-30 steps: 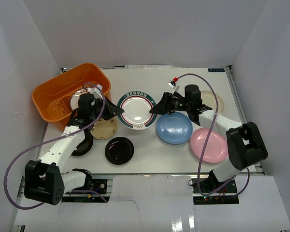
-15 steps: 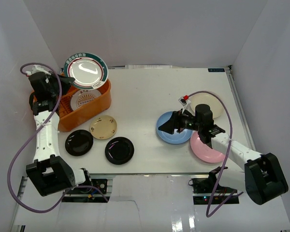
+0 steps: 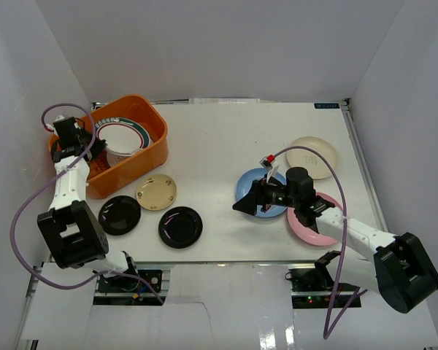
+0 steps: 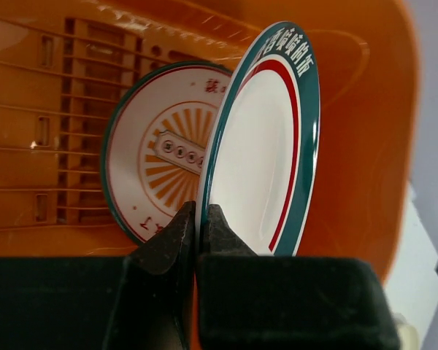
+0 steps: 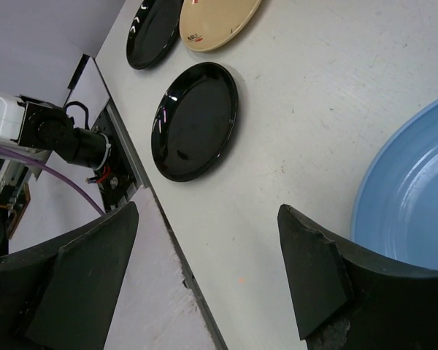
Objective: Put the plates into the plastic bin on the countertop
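Note:
The orange plastic bin [image 3: 150,156] stands at the far left of the white countertop [image 3: 219,138]. My left gripper [image 3: 90,147] is shut on the rim of the green-rimmed white plate [image 3: 121,136], held tilted on edge inside the bin [image 4: 365,146]. In the left wrist view the gripper [image 4: 201,219] pinches that plate [image 4: 263,160] above the orange-patterned plate [image 4: 157,168], which lies on the bin's slotted bottom. My right gripper [image 3: 242,205] is open and empty, low over the table just left of the light blue plate [image 3: 269,191].
The pink plate [image 3: 317,220] lies partly under the right arm and the cream plate [image 3: 314,157] behind it. The tan plate [image 3: 156,191] and two black plates [image 3: 119,214] [image 3: 180,226] lie in front of the bin. The right wrist view shows the light blue plate [image 5: 416,211] and both black plates [image 5: 196,120].
My left arm has brought the green-rimmed plate from the table up over the bin's rim and down into the bin. My right gripper has moved nearer.

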Controlling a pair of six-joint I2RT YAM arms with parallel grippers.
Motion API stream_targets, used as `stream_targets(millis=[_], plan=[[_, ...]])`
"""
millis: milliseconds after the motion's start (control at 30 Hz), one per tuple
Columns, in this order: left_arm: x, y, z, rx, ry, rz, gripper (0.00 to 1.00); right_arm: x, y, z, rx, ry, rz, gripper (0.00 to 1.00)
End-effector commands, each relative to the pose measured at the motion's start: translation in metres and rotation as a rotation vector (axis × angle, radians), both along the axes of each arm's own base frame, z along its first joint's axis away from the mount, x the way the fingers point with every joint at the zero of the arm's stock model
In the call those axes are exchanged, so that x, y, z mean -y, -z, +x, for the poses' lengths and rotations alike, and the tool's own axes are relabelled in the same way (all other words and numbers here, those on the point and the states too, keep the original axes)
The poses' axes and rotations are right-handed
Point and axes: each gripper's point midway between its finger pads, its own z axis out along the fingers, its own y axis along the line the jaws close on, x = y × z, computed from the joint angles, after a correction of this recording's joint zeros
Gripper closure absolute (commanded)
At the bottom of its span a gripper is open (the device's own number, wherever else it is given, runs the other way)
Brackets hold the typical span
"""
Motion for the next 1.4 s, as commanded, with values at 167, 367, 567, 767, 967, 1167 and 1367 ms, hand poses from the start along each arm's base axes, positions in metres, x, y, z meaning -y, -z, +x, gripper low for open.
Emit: stream_targets(millis=[167, 367, 567, 767, 967, 1167, 1367], plan=[[-0.013, 0.027, 0.017, -0.058, -0.001, 0.026, 0.85, -0.009, -0.005, 0.005, 0.049, 0.017, 0.008, 0.18], [-0.016, 0.037, 0.015, -0.080, -0.014, 0.032, 0.46, -0.010, 0.006, 0.011, 0.045, 0.056, -0.027, 0.18], [-0.012, 0.030, 0.006, -0.051, -0.012, 0.038, 0.09, -0.020, 0.024, 0.014, 0.011, 0.062, -0.071, 0.18], [-0.006, 0.000, -0.009, 0.037, -0.017, 0.082, 0.02, -0.033, 0.046, 0.011, -0.034, 0.082, -0.121, 0.24], [0.017, -0.035, -0.039, 0.220, -0.018, 0.136, 0.02, -0.025, 0.034, 0.034, 0.040, 0.180, -0.175, 0.41], [0.071, -0.066, -0.066, 0.356, 0.120, 0.156, 0.02, 0.021, 0.006, 0.078, 0.133, 0.410, -0.267, 0.75], [0.217, -0.052, -0.099, 0.367, 0.538, 0.045, 0.09, 0.138, -0.018, 0.132, 0.088, 0.806, -0.197, 0.86]])
